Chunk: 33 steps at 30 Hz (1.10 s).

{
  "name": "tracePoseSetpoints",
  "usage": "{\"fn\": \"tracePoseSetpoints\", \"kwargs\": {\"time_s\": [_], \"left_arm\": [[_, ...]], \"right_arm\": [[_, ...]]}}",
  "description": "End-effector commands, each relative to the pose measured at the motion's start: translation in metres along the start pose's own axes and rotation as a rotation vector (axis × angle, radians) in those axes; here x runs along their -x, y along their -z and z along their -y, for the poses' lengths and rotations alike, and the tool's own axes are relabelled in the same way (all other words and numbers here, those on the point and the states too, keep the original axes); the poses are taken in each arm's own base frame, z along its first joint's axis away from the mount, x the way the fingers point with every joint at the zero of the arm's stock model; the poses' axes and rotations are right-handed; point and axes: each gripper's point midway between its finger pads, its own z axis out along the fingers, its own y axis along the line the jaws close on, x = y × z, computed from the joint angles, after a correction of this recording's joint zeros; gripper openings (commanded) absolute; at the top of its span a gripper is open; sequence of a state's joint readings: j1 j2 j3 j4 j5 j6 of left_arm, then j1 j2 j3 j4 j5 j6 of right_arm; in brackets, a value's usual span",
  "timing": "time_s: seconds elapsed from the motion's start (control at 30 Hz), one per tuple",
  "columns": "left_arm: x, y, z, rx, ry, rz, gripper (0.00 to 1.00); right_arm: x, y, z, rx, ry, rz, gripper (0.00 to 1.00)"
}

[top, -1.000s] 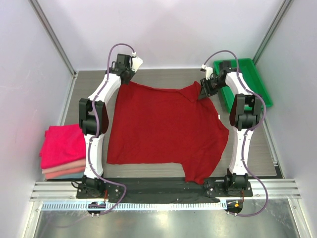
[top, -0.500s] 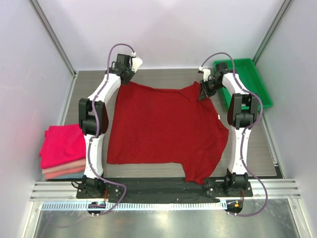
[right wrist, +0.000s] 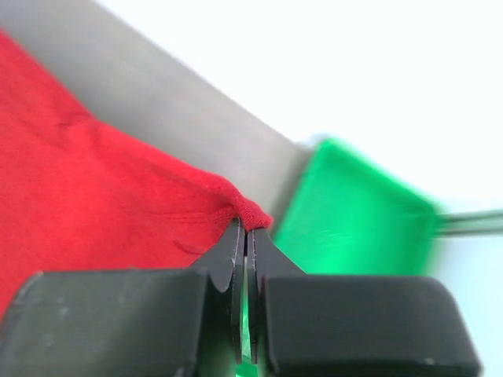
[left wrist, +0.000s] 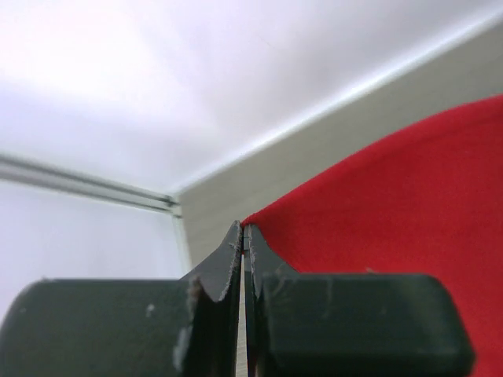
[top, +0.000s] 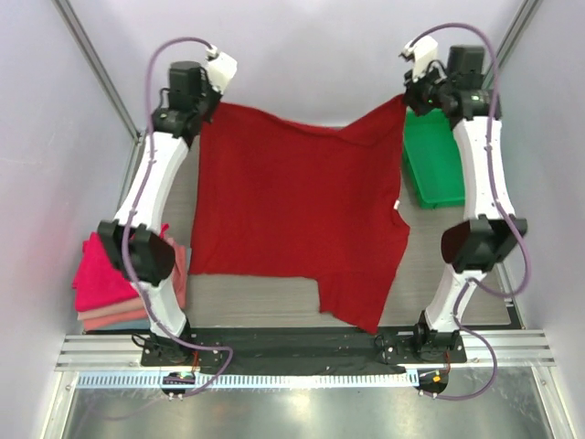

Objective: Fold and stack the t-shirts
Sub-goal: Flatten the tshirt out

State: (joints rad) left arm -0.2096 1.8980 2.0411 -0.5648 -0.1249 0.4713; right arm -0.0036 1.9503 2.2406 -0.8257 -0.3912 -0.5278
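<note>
View from above: large dark crimson cloth t-shirt spans both arms, its top edge running from left gripper to right gripper, each equally near; the body trails below and behind them.

Left wrist view: jaws together, clamped on a shirt corner; cloth extends rightward.

Right wrist view: jaws pinched on a rolled hem; cloth extends leftward, green plastic tray ahead-right.

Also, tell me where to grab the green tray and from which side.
On the green tray, pinch the near short rim from above, probably. That thin raised wall lies bare, while the edge of the crimson shirt runs along its left side and the right arm crosses over its right.
</note>
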Motion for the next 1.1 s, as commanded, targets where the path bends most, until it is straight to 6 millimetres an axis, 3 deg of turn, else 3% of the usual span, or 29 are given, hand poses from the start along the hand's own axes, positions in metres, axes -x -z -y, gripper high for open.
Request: {"fn": "tracePoseSetpoints", "kwargs": {"time_s": [0.0, 0.07, 0.1, 0.13, 0.2, 0.23, 0.3, 0.33, 0.4, 0.43, 0.47, 0.53, 0.57, 0.63, 0.67, 0.77, 0.9, 0.97, 1.07], "left_arm": [[0.057, 0.091, -0.065, 0.164, 0.054, 0.192, 0.0], [0.062, 0.117, -0.074, 0.189, 0.069, 0.223, 0.0], [0.061, 0.125, -0.073, 0.188, 0.072, 0.228, 0.0], [0.07, 0.155, -0.081, 0.213, 0.095, 0.277, 0.0], [0.073, 0.181, -0.084, 0.22, 0.111, 0.31, 0.0], [0.078, 0.209, -0.086, 0.222, 0.117, 0.354, 0.0], [0.076, 0.234, -0.085, 0.227, 0.119, 0.382, 0.0], [0.079, 0.267, -0.09, 0.246, 0.123, 0.435, 0.0], [0.073, 0.285, -0.085, 0.237, 0.12, 0.456, 0.0], [0.072, 0.299, -0.084, 0.241, 0.118, 0.474, 0.0], [0.07, 0.322, -0.083, 0.245, 0.111, 0.507, 0.0], [0.062, 0.342, -0.079, 0.236, 0.1, 0.511, 0.0], [0.062, 0.361, -0.08, 0.242, 0.095, 0.535, 0.0], [0.055, 0.377, -0.076, 0.231, 0.084, 0.529, 0.0], [0.056, 0.397, -0.077, 0.237, 0.078, 0.562, 0.0], [0.056, 0.429, -0.078, 0.259, 0.077, 0.615, 0.0], [0.065, 0.474, -0.091, 0.329, 0.04, 0.698, 0.0], [0.07, 0.477, -0.095, 0.341, 0.027, 0.706, 0.0], [0.079, 0.468, -0.103, 0.352, 0.003, 0.684, 0.0]], "right_arm": [[0.054, 0.067, 0.021, -0.19, 0.068, 0.11, 0.01], [0.061, 0.089, 0.02, -0.227, 0.083, 0.125, 0.01], [0.072, 0.115, 0.015, -0.249, 0.095, 0.156, 0.01], [0.076, 0.125, 0.013, -0.262, 0.094, 0.17, 0.01], [0.084, 0.152, 0.005, -0.283, 0.081, 0.207, 0.01], [0.099, 0.186, -0.004, -0.306, 0.099, 0.265, 0.01], [0.103, 0.211, -0.015, -0.316, 0.106, 0.3, 0.01], [0.114, 0.246, -0.026, -0.343, 0.122, 0.36, 0.01], [0.118, 0.276, -0.037, -0.365, 0.118, 0.405, 0.01], [0.124, 0.305, -0.047, -0.394, 0.132, 0.455, 0.01], [0.126, 0.321, -0.053, -0.408, 0.139, 0.479, 0.01], [0.13, 0.349, -0.062, -0.435, 0.154, 0.523, 0.01], [0.134, 0.377, -0.075, -0.452, 0.18, 0.569, 0.01], [0.137, 0.403, -0.089, -0.463, 0.221, 0.615, 0.01], [0.14, 0.426, -0.098, -0.485, 0.241, 0.659, 0.01], [0.146, 0.469, -0.113, -0.521, 0.238, 0.74, 0.01], [0.155, 0.514, -0.123, -0.591, 0.254, 0.825, 0.01], [0.161, 0.528, -0.122, -0.63, 0.279, 0.85, 0.01], [0.169, 0.517, -0.106, -0.668, 0.308, 0.823, 0.01]]}}
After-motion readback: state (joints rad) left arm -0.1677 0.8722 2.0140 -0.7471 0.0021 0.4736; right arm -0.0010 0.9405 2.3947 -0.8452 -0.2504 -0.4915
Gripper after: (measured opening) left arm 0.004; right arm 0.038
